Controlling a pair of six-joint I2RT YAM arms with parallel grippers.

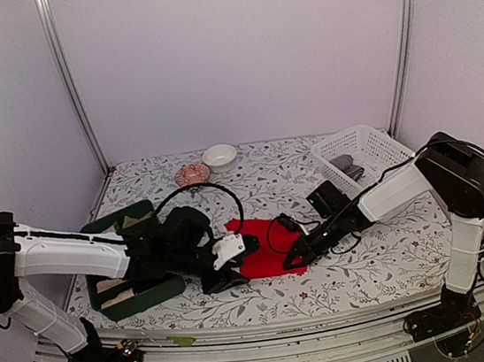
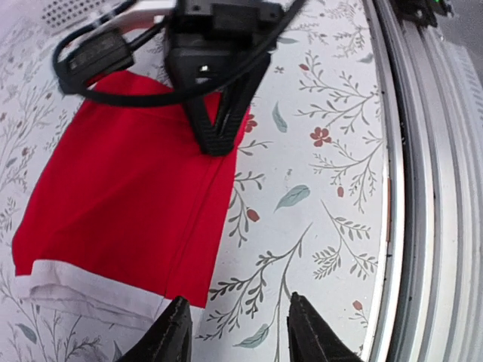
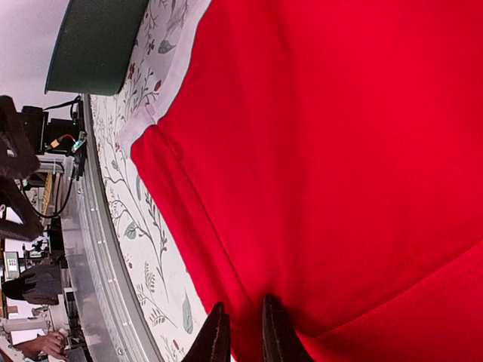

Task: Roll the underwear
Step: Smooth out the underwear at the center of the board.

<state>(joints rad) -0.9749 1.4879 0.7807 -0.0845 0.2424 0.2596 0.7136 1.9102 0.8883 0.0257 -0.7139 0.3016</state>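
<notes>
Lying flat at counter [image 1: 385, 251] centre: red underwear [image 1: 261, 259]. R gripper [image 3: 243, 335] pinches its edge at 4 o'clock, jaws nearly together. L gripper [image 2: 238, 332] at 8 o'clock, spread, over white waistband [image 2: 90, 290] corner.

You have no text, label, brand, number or sign that can be read in any of these views; nothing legible shows anywhere.

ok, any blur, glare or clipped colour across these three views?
Top external: evenly lit and sharp, with only soft shadows. Left wrist: red underwear and table print are crisp; the left claw at the bottom edge is soft. Right wrist: the red saturates and shows little texture; the right claw is dark and blurred. No harsh glare.
</notes>
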